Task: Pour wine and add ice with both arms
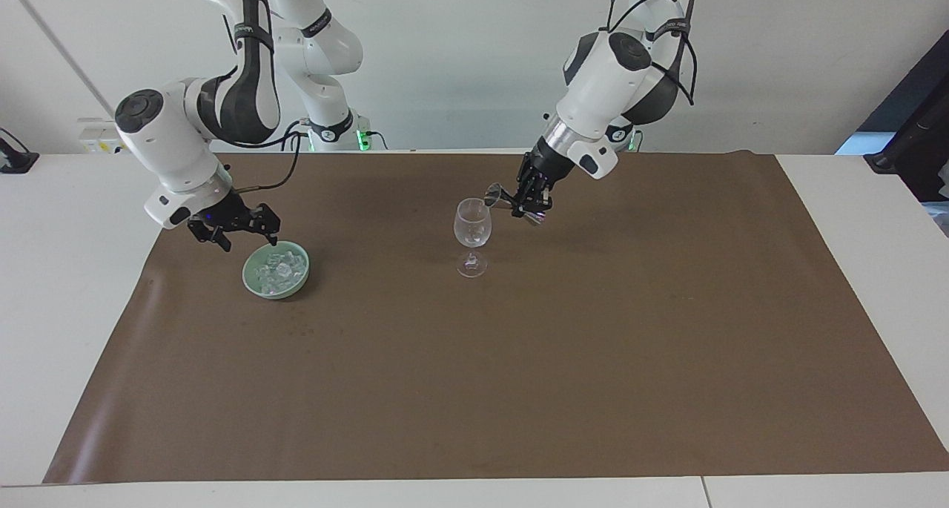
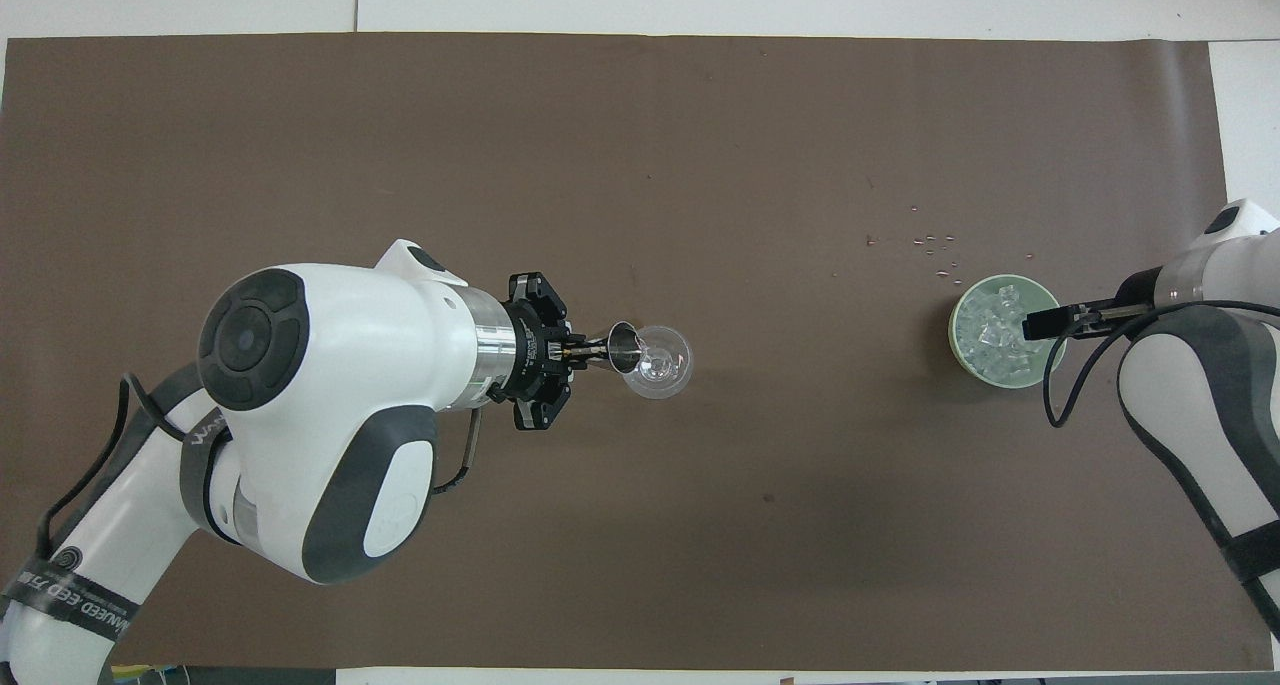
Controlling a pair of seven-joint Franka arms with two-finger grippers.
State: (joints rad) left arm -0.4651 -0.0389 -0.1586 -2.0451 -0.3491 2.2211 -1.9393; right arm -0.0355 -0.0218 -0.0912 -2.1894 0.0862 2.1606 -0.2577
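The left gripper (image 1: 528,205) had its fingertips pinched together on a small metal measuring cup (image 1: 495,194), tipped so that its mouth leaned over the rim of the wine glass (image 1: 472,224); holding it sideways from the left arm's end of the table seemed meant to let the cup pour into the bowl of the glass without the hand crowding the glass itself. No liquid could be made out in the glass, which stood upright on its foot in the middle of the mat. The right gripper (image 1: 239,228) hung with its jaws spread wide and nothing between them, low over the rim of the pale green bowl (image 1: 252,279), on the side nearer the right arm's end of the table, a stance that looked like readiness to come down on a chunk. The ice (image 1: 279,269) lay heaped inside that bowl, toward the right arm's end of the table, well apart from the glass, so that each arm probably had its own station and the two need not cross. A few small specks lay on the mat just beside the bowl, farther from the robots. The brown mat (image 1: 519,389) covered most of a white table (image 1: 59,271), with a plain white wall (image 1: 460,48) above the arms' bases.
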